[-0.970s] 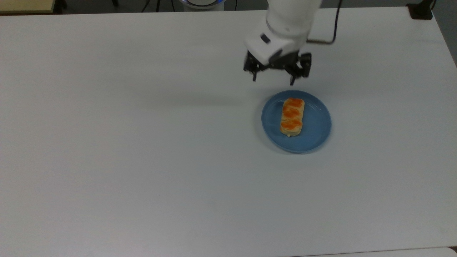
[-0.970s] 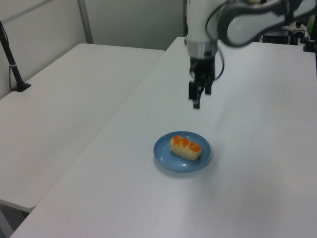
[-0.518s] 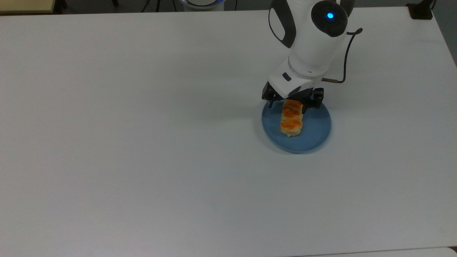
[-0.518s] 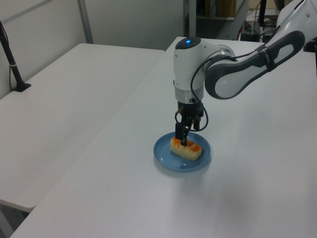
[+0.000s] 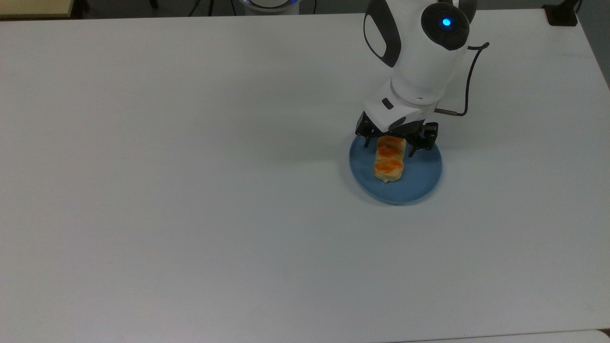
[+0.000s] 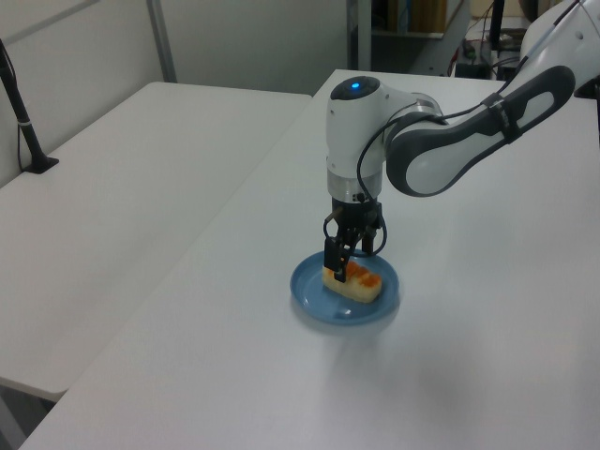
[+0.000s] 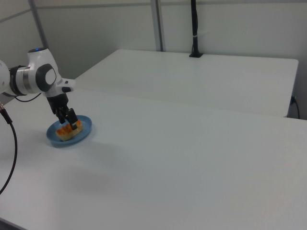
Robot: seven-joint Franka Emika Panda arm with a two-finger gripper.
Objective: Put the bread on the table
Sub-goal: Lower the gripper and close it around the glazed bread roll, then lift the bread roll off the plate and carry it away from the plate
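Bread: the bread (image 5: 389, 162) lies on the round blue plate (image 5: 421, 178), a pale loaf of three joined lumps with orange-brown tops; in the top view it runs lengthwise from the plate's upper rim toward its middle. It shows too in the left view (image 6: 357, 281) and the right view (image 7: 67, 132).
Plate: it sits flat on the white counter (image 5: 190, 190), toward the top view's right; in the left view (image 6: 314, 295) it is near the middle, in the right view (image 7: 86, 135) at the far left.
Claw: the claw (image 5: 396, 148) is down over the loaf's upper end in the top view, its two dark fingers (image 5: 368, 141) spread apart, one on each side of that end lump. Released, not clamped; whether the tips touch the bread I cannot tell.
Claw, side looks: in the left view (image 6: 345, 265) it hangs straight down from the white arm (image 6: 441, 141) onto the loaf's left end; in the right view (image 7: 71, 122) it is just above the bread.
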